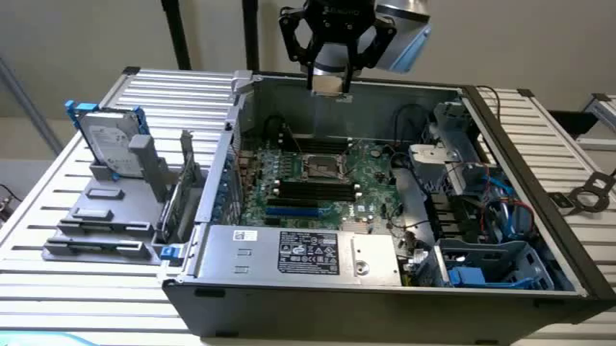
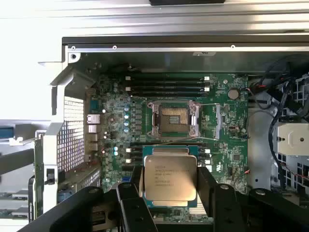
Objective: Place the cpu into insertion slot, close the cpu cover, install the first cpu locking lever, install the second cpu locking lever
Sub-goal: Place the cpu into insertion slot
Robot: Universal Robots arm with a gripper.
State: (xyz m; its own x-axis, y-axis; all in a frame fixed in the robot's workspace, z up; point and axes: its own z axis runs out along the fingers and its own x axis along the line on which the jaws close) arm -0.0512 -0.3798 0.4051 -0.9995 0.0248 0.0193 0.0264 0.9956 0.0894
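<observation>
My gripper (image 1: 332, 85) hangs high above the open computer case, over its motherboard, shut on the cpu (image 1: 332, 94). In the wrist view the cpu (image 2: 170, 180) lies flat between my two black fingers (image 2: 136, 191), silvery top up, with a thin green edge. The insertion slot (image 2: 175, 120) is a dark square socket with a silvery rim in the middle of the green motherboard (image 2: 227, 145), well below the chip. From outside, the insertion slot (image 1: 322, 164) sits near the board's centre. Thin wire levers (image 2: 208, 104) stand loose beside the socket. How the cpu cover stands I cannot tell.
Black memory slots (image 2: 166, 83) run on both sides of the socket. Cables and a drive cage (image 1: 481, 216) fill the case at the exterior view's right. A hard drive (image 1: 108, 140) stands in a grey holder (image 1: 97, 223) outside the case on the slatted table (image 1: 58, 288).
</observation>
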